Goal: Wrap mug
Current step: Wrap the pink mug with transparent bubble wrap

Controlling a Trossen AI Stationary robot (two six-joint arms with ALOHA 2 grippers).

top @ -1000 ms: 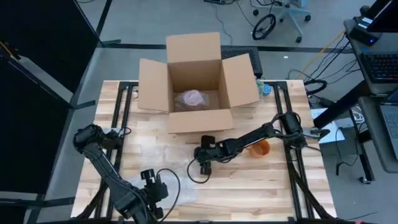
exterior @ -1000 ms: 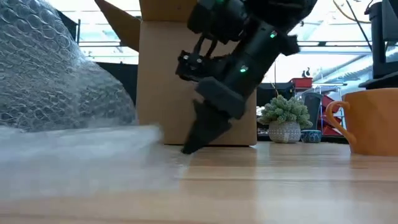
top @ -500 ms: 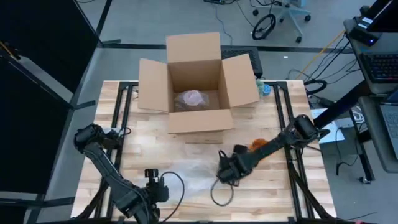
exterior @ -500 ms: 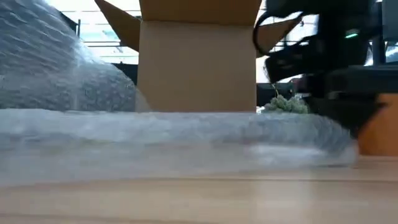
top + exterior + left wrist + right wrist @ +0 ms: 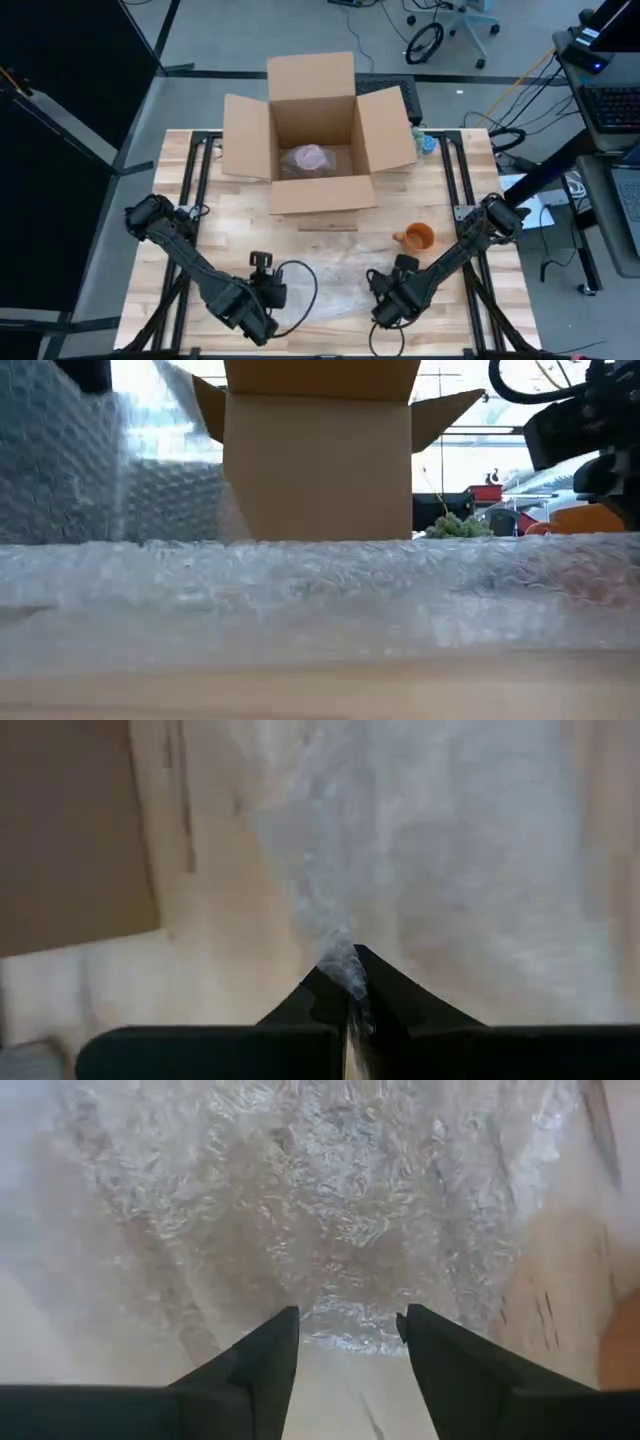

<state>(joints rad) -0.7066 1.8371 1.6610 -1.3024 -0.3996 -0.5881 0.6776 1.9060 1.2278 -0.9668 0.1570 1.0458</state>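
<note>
Orange mug [image 5: 418, 238] stands upright on bare wood toward the right side of the desk [image 5: 470, 170], handle pointing left, nothing around it yet. The bubble wrap sheet [image 5: 325, 285] lies flat near the front edge of the desk, just left of and in front of the mug, apart from it. Left hand [image 5: 262, 292] sits at the sheet's left end; its wrist view shows the fingers pinched together on a gathered corner of the wrap. Right hand [image 5: 385, 303] is at the sheet's right end, front of the mug; its fingers [image 5: 265, 1355] stand apart with the wrap's edge lying between and beyond them, not gripped. An open cardboard box [image 5: 315, 130] with a pale wrapped bundle [image 5: 308, 158] inside sits at the back centre of the desk. Judgement: sheet laid out, mug not yet placed on it. Risks: with only one end held, any pull by the left hand could drag or bunch the sheet; the right arm, close to the mug, could knock it over when reaching for it; thin film may slip a shallow pinch.
</note>
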